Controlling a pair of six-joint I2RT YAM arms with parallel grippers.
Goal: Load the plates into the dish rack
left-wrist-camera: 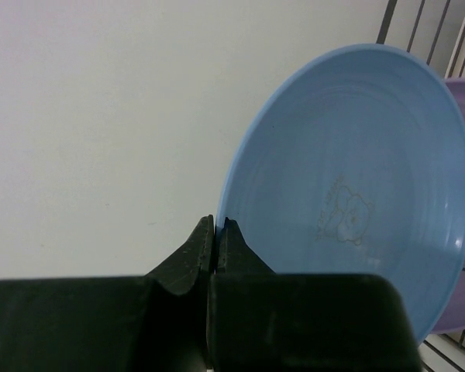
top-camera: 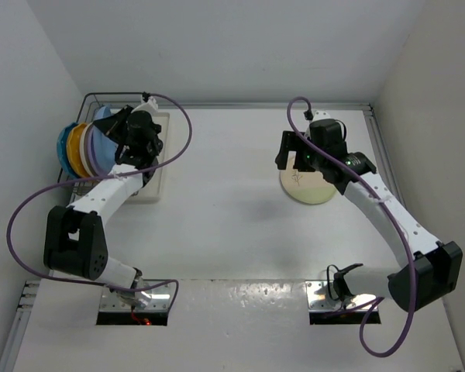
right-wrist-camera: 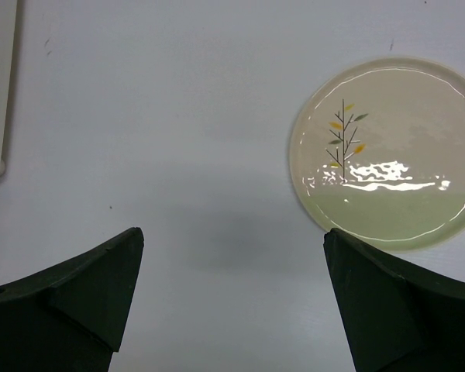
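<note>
Bright, even white light fills all three views, with no clear direction to it. From above, the white table (top-camera: 232,225) and the walls look almost washed out. The arms throw only faint, soft-edged grey shadows, and the metal strip (top-camera: 240,291) at the near edge shows patchy glare. In the left wrist view the blue plate (left-wrist-camera: 349,194) is sharp with a mild sheen, while the left gripper (left-wrist-camera: 217,232), close to the lens, is a near-black mass with little detail. In the right wrist view broken white glare streaks the cream plate (right-wrist-camera: 387,147). A dim shadow lies on the table between the dark, slightly soft-edged fingers (right-wrist-camera: 85,287) of the right gripper (right-wrist-camera: 232,240).
</note>
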